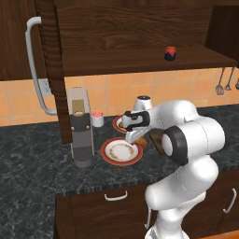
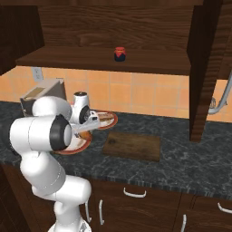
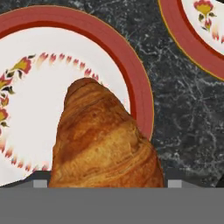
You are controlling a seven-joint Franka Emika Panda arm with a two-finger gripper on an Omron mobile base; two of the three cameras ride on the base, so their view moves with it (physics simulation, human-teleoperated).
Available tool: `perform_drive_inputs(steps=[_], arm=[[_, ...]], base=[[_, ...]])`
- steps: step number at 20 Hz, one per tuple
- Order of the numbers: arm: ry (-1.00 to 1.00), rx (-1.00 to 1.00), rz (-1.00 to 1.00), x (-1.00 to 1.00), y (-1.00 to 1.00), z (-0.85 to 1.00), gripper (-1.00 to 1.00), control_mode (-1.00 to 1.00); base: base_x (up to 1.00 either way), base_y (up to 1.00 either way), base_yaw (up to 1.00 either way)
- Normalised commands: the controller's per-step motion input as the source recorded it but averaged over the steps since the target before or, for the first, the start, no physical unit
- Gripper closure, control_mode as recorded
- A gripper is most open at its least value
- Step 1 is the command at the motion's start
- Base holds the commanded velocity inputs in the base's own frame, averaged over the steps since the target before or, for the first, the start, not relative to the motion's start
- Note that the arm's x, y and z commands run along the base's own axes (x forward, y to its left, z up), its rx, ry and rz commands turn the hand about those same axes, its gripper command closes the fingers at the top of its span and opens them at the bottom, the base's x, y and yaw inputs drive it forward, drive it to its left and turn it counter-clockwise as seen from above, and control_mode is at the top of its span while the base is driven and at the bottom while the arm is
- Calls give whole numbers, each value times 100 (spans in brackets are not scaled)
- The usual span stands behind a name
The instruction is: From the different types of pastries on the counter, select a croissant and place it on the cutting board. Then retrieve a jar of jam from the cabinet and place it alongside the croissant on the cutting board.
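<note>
In hand view, gripper (image 3: 107,181) clamps croissant (image 3: 103,140) over plate (image 3: 131,65); right base view shows cutting board (image 2: 132,146).

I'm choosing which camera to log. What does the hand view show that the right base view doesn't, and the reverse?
Hand view adds: the croissant close up, its flaky layers clear, in front of a red-rimmed plate with a floral pattern. Right base view adds: the cutting board and the jam jar on the cabinet shelf. Shared: two red-rimmed plates and the dark speckled counter.
</note>
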Motion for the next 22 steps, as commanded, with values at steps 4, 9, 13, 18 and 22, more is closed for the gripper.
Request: perform_drive_inputs(steps=[4,9,13,18,22], arm=[[1,0,-19,0,-95,0,100,-100],[0,0,-19,0,-93,0,100,-100],[0,0,-19,3,-97,0,100,-100],[0,0,-20,17,-100,0,100,-100],[0,0,-19,26,-100,0,100,-100]], base=[[0,0,0],[0,0,0],[0,0,0],[0,0,0],[0,0,0]])
